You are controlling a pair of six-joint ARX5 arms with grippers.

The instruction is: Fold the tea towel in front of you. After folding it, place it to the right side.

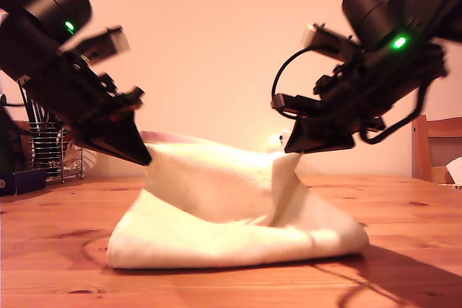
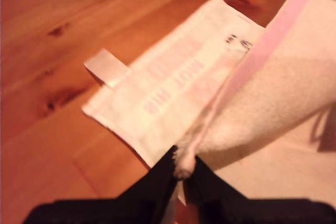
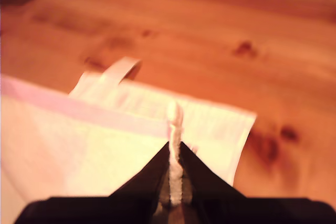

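At the exterior view's left, an arm's claw (image 1: 144,155) pinches a raised corner of the tea towel (image 1: 231,229), and the towel's bulk sags on the desk (image 1: 404,207), well in from its edges. At that view's right, the other claw (image 1: 290,146) nips another corner. Our first claw (image 2: 182,169) and our second claw (image 3: 175,166) are each clamped on the hem. We judge it soft, light, floppy terry: grip the corners and keep it taut.

One tea towel (image 1: 238,214) (cream terry, one white label tab (image 3: 118,72)), two arms, two end effectors, one wooden worktop (image 1: 404,214), one chair (image 1: 435,148), one wire rack (image 1: 49,151)
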